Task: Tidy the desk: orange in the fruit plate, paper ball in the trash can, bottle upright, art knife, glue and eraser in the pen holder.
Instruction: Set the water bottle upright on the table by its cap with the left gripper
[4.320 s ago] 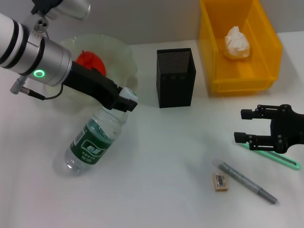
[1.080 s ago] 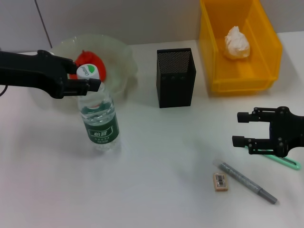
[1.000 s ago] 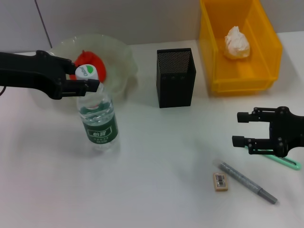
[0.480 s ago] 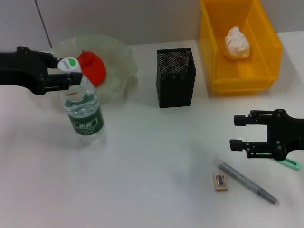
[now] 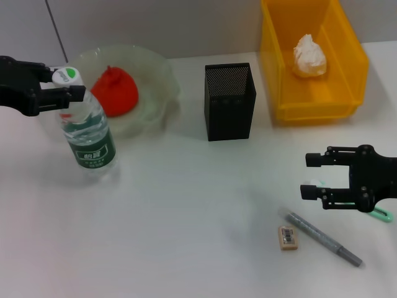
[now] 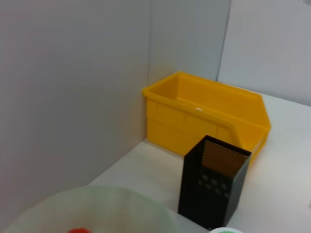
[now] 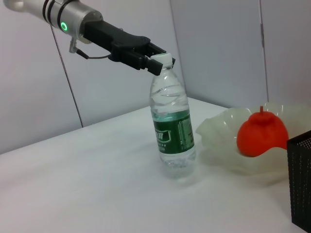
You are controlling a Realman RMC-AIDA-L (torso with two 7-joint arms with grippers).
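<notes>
The left hand point(image 5: 62, 92) is clenched on the cap of the bottle point(image 5: 87, 139), which stands upright on the surface point(image 5: 186, 217) just in front of the plate point(image 5: 155, 87). In the right wrist view the bottle's base rests on the surface and the dark fingers point(image 7: 146, 56) pinch the cap from both sides. The orange point(image 5: 115, 92) lies inside the plate, knob up.

The pen holder point(image 5: 229, 102) stands upright near the middle, between the plate and the trash can point(image 5: 347, 62). The paper ball point(image 5: 309, 56) lies in the trash can, toward its back.

The right hand point(image 5: 310, 176) hovers low over the near right part of the surface, fingers spread apart and grasping nothing. Just beside it, partly hidden under it, lies a light green tool point(image 5: 379, 215). In front of the hand a grey pen point(image 5: 322, 238) lies at a slant, and the eraser point(image 5: 287, 237) lies flat just beside the pen's upper end, barcode sticker up. Eraser and pen are well apart from the pen holder.

The left wrist view shows the trash can, the pen holder and the plate's rim, but not the left hand's own fingers.
</notes>
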